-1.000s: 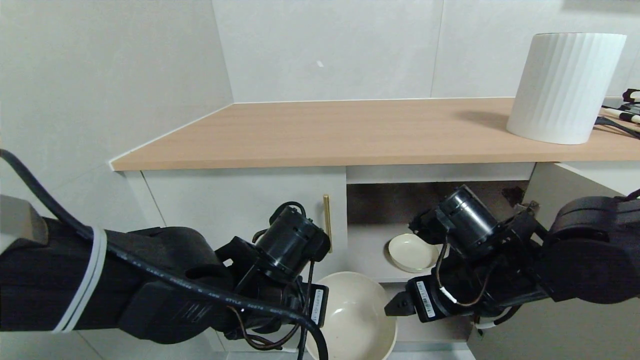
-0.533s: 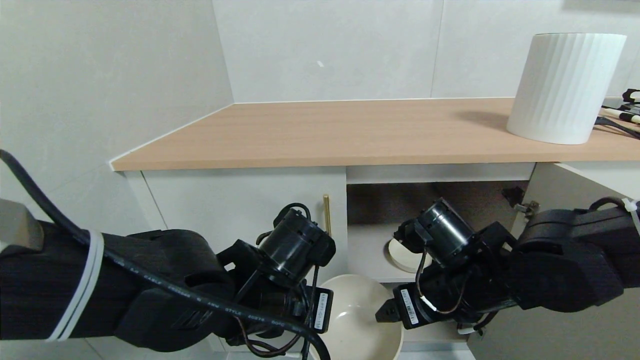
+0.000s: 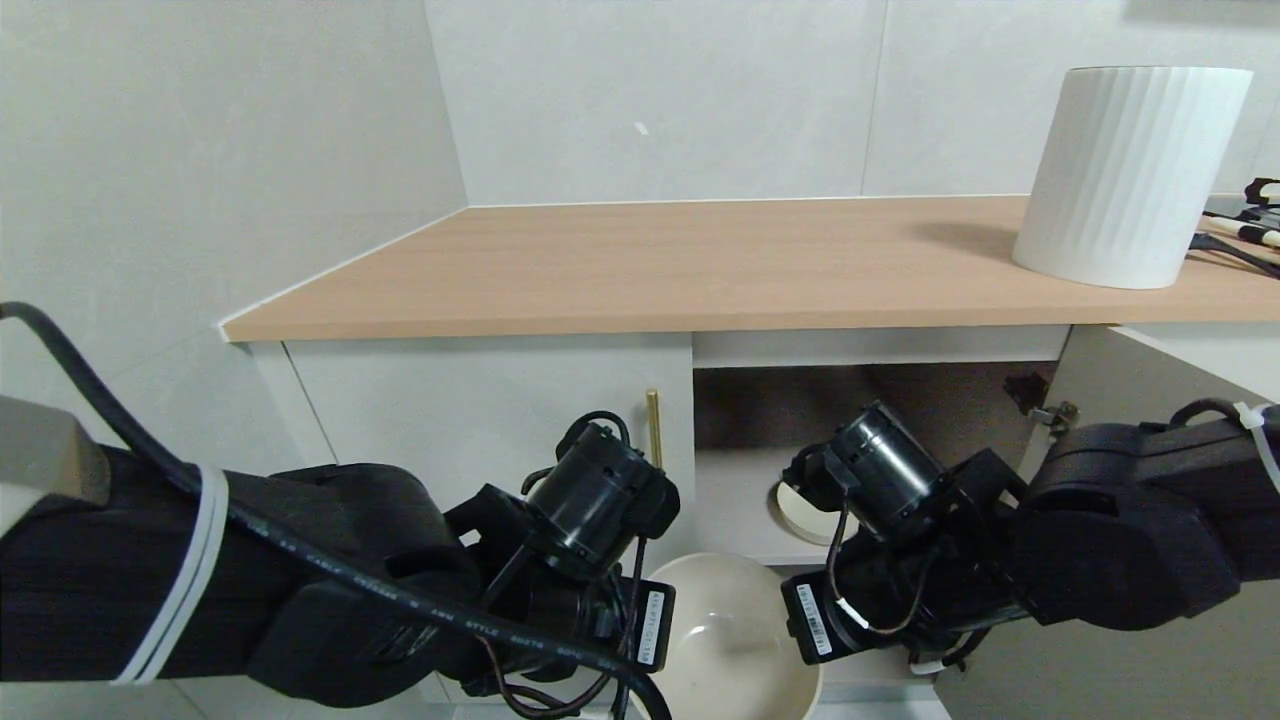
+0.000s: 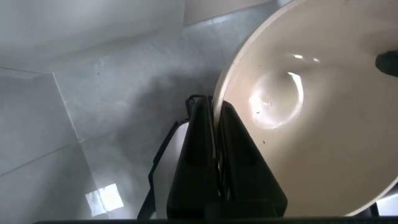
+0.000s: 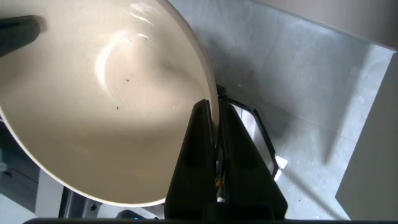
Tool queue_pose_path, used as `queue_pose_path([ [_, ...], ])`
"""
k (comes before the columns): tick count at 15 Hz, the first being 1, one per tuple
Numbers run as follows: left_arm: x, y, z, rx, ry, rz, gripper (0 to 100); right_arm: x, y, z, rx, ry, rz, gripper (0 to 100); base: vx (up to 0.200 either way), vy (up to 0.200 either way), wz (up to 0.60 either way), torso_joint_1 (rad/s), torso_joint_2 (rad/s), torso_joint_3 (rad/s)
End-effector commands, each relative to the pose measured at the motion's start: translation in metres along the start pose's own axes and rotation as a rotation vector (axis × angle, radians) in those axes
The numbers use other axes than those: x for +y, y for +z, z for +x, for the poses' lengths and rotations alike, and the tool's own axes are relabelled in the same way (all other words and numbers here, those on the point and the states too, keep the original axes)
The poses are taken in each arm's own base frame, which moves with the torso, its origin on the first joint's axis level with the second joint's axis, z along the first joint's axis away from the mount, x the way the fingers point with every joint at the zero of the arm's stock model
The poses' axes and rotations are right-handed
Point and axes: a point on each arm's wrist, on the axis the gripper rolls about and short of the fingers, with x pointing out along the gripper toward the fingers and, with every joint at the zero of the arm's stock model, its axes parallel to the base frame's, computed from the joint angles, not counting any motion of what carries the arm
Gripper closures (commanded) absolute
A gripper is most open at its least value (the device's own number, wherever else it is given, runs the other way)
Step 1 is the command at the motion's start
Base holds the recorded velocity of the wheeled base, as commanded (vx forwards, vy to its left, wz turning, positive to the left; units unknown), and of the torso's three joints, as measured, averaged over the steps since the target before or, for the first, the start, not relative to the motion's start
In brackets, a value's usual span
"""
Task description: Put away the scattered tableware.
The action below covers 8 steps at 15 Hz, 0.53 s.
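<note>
A large cream bowl (image 3: 730, 640) hangs low in front of the open cabinet, held from both sides. My left gripper (image 3: 650, 630) is shut on its left rim; in the left wrist view the fingers (image 4: 202, 149) pinch the bowl (image 4: 311, 112) at its edge. My right gripper (image 3: 800, 625) is shut on the opposite rim, its fingers (image 5: 199, 143) clamping the bowl (image 5: 106, 106) wall. A small cream dish (image 3: 790, 515) lies on the cabinet shelf, mostly hidden behind my right wrist.
The wooden countertop (image 3: 650, 270) carries a tall white ribbed container (image 3: 1130, 175) and some utensils (image 3: 1250, 235) at the far right. The left cabinet door with its brass handle (image 3: 652, 430) is closed; the right door (image 3: 1160, 350) stands open.
My right gripper moved left to the bowl's rim and shut on it. The left arm and bowl shifted slightly right. The right wrist now covers more of the shelf dish.
</note>
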Motion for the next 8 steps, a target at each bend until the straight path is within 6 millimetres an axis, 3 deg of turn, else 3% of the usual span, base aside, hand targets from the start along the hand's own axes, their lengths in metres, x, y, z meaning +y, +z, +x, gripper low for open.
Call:
queue_pose_path([
  [1, 0.0004, -0.0003, 0.0002, 0.001, 0.006, 0.000, 100, -0.0004, -0.0008, 0.0017, 0.008, -0.005, -0.001, 100, 0.000, 0.000, 0.00, 0.000, 0.00, 0.000],
  [2, 0.0008, -0.0010, 0.0006, 0.001, 0.013, 0.002, 100, -0.0007, -0.0014, 0.0024, 0.012, -0.007, -0.002, 100, 0.000, 0.000, 0.00, 0.000, 0.00, 0.000],
  [3, 0.0012, -0.0012, 0.0007, -0.002, 0.020, 0.003, 0, -0.0008, -0.0017, 0.0045, 0.017, -0.010, -0.002, 100, 0.000, 0.000, 0.00, 0.000, 0.00, 0.000],
  [8, 0.0007, 0.0010, -0.0032, -0.017, 0.010, -0.018, 0, -0.0014, -0.0030, 0.0064, 0.027, -0.015, -0.004, 100, 0.000, 0.000, 0.00, 0.000, 0.00, 0.000],
])
